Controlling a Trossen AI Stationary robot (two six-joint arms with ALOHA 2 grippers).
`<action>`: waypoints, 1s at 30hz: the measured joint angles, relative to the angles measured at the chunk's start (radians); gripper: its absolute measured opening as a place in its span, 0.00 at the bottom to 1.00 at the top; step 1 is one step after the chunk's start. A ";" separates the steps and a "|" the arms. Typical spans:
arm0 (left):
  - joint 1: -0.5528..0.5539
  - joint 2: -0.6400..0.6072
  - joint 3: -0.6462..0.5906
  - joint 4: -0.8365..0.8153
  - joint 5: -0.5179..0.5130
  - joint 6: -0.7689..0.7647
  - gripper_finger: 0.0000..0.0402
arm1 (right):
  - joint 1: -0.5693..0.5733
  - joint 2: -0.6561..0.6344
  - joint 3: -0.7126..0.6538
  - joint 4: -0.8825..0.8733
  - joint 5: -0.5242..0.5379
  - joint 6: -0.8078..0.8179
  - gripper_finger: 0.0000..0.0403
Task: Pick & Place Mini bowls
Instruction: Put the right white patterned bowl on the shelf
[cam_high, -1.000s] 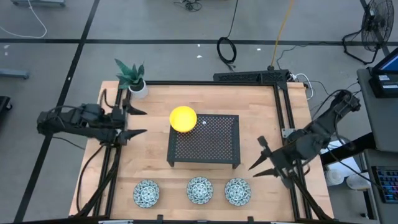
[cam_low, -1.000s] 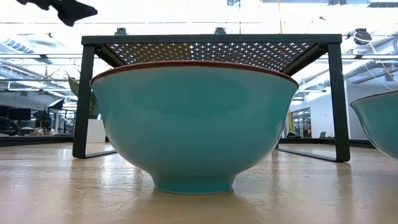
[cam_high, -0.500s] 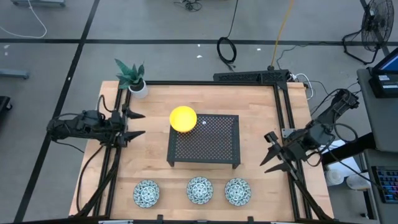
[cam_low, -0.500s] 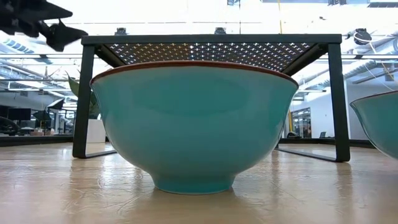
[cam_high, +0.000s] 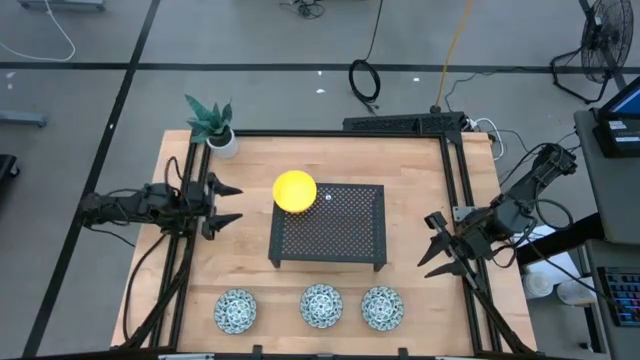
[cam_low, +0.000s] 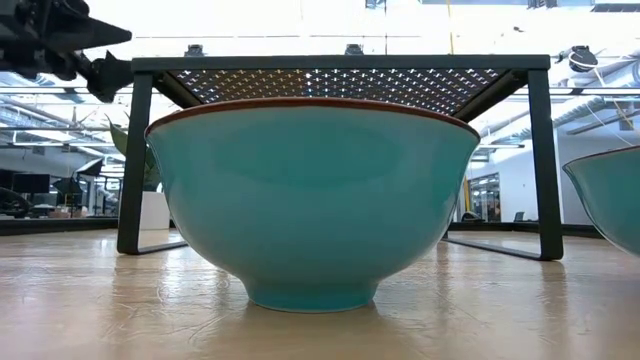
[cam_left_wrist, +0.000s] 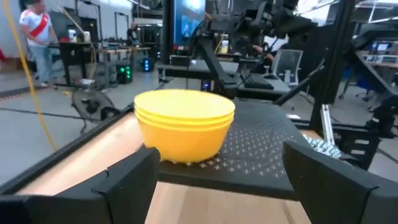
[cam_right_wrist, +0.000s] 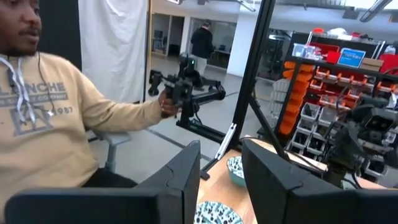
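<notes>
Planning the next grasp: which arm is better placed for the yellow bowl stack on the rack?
Left. The left gripper, open, sits level with the yellow bowl stack on the rack corner nearest it. The right gripper waits beyond the rack's far side.

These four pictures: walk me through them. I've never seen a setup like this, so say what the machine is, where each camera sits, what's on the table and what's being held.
This is a robot with two dark arms working at a wooden table. One picture looks straight down from above. One sits at table height, so a patterned bowl's teal outside fills it. The other two come from cameras on each arm's wrist.

On the table stands a black perforated rack. A stack of yellow bowls sits on its corner; the left wrist view shows it as nested bowls. Three patterned bowls sit in a row along the near edge, and a potted plant stands at a far corner.

The left end effector is open, empty and pointed at the yellow stack. The right end effector waits partly closed at the table's right edge. Nothing is held. A person in a tan hoodie sits behind.
</notes>
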 joint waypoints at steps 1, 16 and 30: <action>0.000 0.000 -0.017 0.008 0.005 -0.007 0.84 | 0.000 0.000 0.000 0.006 0.000 0.000 0.26; 0.000 0.009 -0.102 0.039 -0.065 -0.102 0.83 | 0.005 0.084 0.000 0.162 0.001 0.195 0.26; 0.000 0.009 -0.102 0.041 -0.066 -0.102 0.84 | 0.154 0.480 0.246 0.015 0.364 0.169 0.46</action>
